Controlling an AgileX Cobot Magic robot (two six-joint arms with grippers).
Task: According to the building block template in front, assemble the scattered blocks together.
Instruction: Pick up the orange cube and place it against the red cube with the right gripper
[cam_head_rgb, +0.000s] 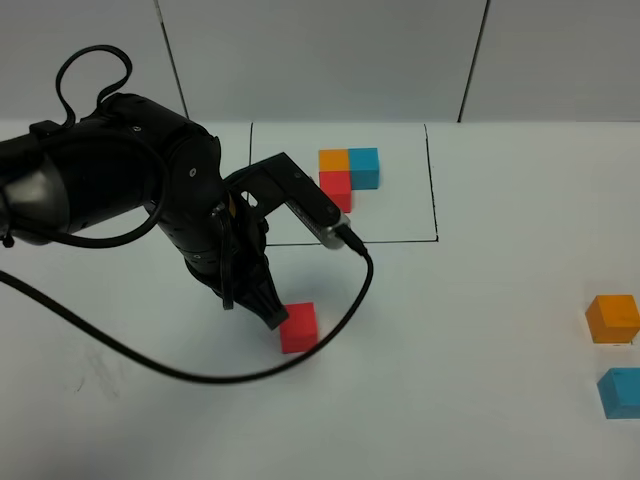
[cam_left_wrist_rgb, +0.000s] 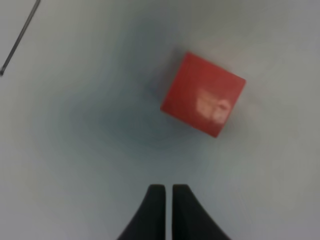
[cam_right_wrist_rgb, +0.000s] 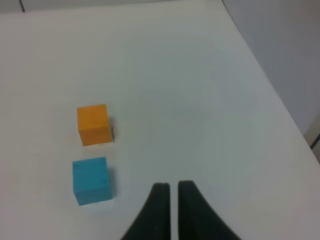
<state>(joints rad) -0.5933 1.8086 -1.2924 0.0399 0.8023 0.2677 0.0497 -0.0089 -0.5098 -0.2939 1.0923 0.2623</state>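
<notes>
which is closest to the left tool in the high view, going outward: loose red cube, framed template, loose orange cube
1. loose red cube: right beside the left tool, on the table in front of the frame.
2. framed template: behind it, inside the black outline.
3. loose orange cube: far off at the right edge.

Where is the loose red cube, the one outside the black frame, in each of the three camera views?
Exterior high: the loose red cube lies below the black frame, beside the left gripper.
Left wrist: the cube is right of centre, beyond the shut fingertips, apart from them.
Right wrist: not in it.
Shared landmark: the left gripper's tips, in the exterior and left wrist views.
</notes>
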